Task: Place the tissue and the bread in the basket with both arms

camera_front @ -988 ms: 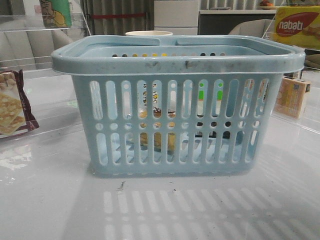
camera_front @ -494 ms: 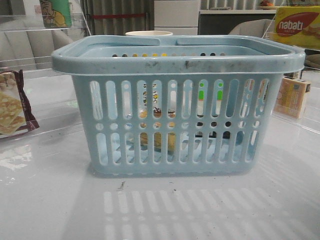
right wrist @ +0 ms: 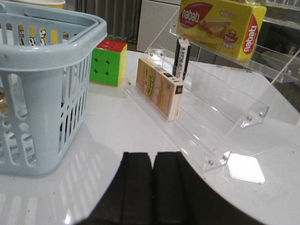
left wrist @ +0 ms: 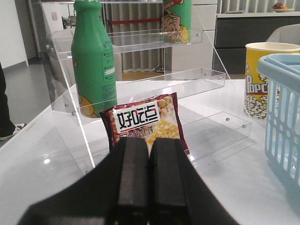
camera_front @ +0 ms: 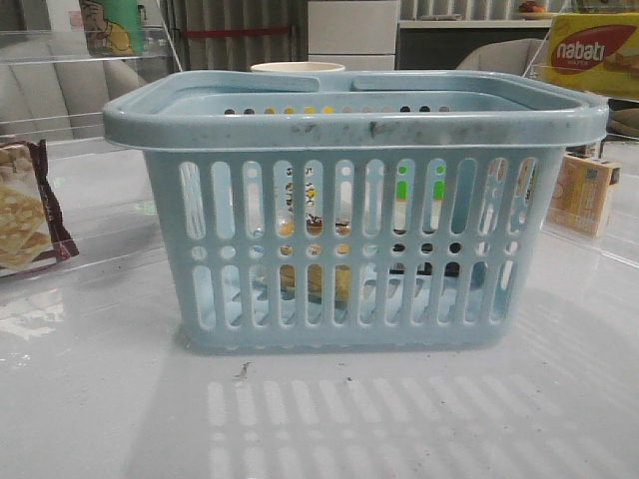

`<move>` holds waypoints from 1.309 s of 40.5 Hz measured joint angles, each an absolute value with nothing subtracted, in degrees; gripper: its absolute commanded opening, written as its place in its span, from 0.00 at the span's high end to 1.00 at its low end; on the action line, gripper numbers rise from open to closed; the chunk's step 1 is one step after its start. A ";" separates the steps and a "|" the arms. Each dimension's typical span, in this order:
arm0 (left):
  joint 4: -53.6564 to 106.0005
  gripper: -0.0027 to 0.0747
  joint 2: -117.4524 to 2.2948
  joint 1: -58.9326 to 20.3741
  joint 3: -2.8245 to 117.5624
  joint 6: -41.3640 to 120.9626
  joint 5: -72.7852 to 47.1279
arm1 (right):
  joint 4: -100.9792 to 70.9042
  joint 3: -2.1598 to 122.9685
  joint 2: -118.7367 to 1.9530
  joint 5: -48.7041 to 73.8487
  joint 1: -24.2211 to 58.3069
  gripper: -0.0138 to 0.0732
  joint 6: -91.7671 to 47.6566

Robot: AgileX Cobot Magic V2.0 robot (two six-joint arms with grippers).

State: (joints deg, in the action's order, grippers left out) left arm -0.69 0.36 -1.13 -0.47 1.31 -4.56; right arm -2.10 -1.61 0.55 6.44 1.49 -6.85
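The light-blue slotted basket (camera_front: 354,130) stands in the middle of the table in the front view. Through its slots I glimpse the golden-yellow bread pack (camera_front: 316,281) with its printed label, low inside left of centre. The dark tissue pack (camera_front: 427,248) shows to its right, also inside. Neither gripper appears in the front view. My left gripper (left wrist: 150,145) is shut and empty, left of the basket (left wrist: 281,112). My right gripper (right wrist: 152,159) is shut and empty over the table, right of the basket (right wrist: 47,79).
Left of the basket are a maroon-edged cracker packet (left wrist: 145,122), a green bottle (left wrist: 93,56) on a clear acrylic shelf (left wrist: 187,79), and a popcorn cup (left wrist: 262,70). Behind it is a colour cube, and on its right are a tan carton box (right wrist: 158,86) and a yellow wafer box (right wrist: 220,23).
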 measured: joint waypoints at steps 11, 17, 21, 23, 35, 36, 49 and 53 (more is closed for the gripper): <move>-0.69 0.85 0.36 -1.13 -0.47 1.31 -4.56 | -2.10 -1.64 0.68 4.95 1.49 0.81 -6.85; -0.69 0.85 0.36 -1.13 -0.47 1.31 -4.56 | -2.10 -1.64 0.68 4.87 1.49 0.81 -6.10; -0.69 0.85 0.36 -1.13 -0.47 1.31 -4.56 | -1.84 -1.64 0.68 4.67 1.49 0.81 -3.16; -0.69 0.85 0.36 -1.13 -0.47 1.31 -4.56 | -0.86 -1.64 0.68 4.67 1.49 0.81 -1.65; -0.69 0.85 0.36 -1.13 -0.47 1.31 -4.56 | 1.93 -1.64 0.68 4.45 -0.65 0.81 1.35; -0.69 0.85 0.36 -1.13 -0.47 1.31 -4.56 | 1.93 -1.64 0.68 4.45 -0.80 0.81 1.43; -0.69 0.85 0.36 -1.13 -0.47 1.31 -4.56 | 1.95 -1.64 0.68 4.45 -1.32 0.81 2.19; -0.69 0.85 0.36 -1.13 -0.47 1.31 -4.56 | 1.95 -1.64 0.68 4.45 -1.32 0.81 2.33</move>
State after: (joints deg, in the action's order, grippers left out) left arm -0.69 0.36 -1.13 -0.47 1.31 -4.56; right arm 1.95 -1.64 0.68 4.45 -1.32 2.33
